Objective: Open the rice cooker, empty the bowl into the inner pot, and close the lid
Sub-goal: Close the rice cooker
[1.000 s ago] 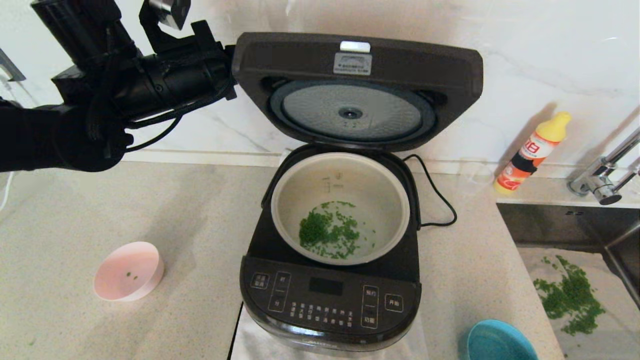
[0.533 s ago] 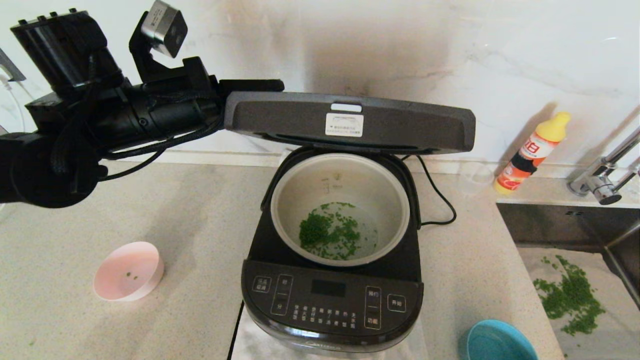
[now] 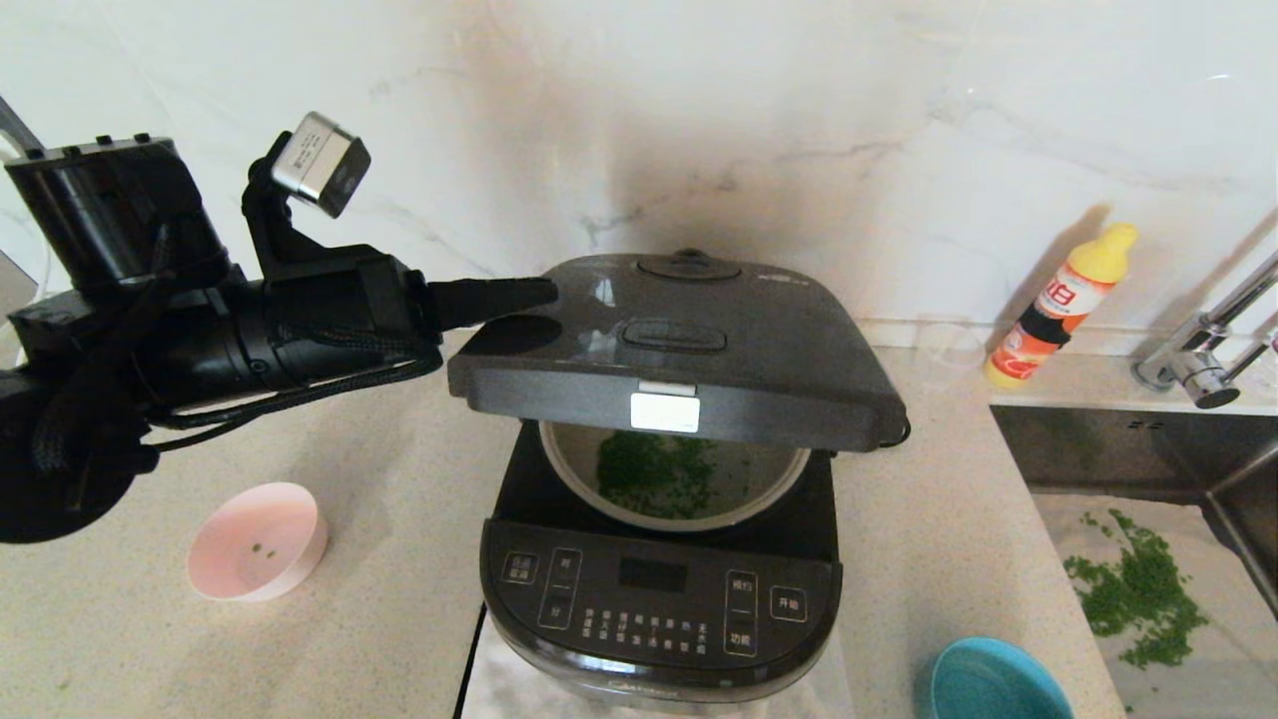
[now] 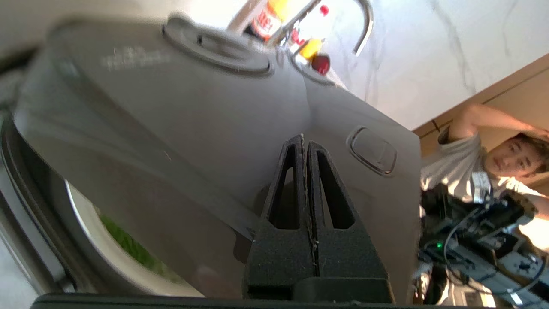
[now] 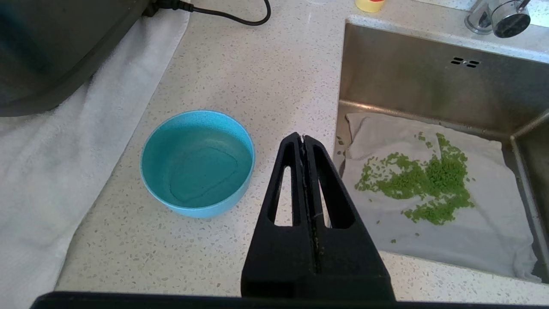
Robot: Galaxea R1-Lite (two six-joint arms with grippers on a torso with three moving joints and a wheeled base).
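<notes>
The black rice cooker (image 3: 659, 599) stands mid-counter on a white cloth. Its lid (image 3: 779, 340) is tilted down, most of the way shut, with a gap left at the front. Through that gap shows the off-white inner pot (image 3: 661, 519) holding green bits (image 3: 649, 469). My left gripper (image 3: 549, 292) is shut and lies across the lid's top (image 4: 171, 111) near its rear left corner, holding nothing. A pink bowl (image 3: 258, 542) with a few green bits sits on the counter at the left. My right gripper (image 5: 303, 136) is shut and empty, above the counter beside an empty blue bowl (image 5: 197, 163).
The blue bowl (image 3: 998, 684) sits at the front right. A steel sink (image 5: 407, 86) to the right holds a cloth strewn with green bits (image 5: 429, 180). A yellow-capped bottle (image 3: 1063, 305) and a faucet (image 3: 1208, 369) stand by the back wall. The power cord (image 5: 240, 17) trails behind the cooker.
The lid has swung from upright down to nearly shut, covering most of the inner pot. My left gripper has come down and forward with it. The bowls have not moved.
</notes>
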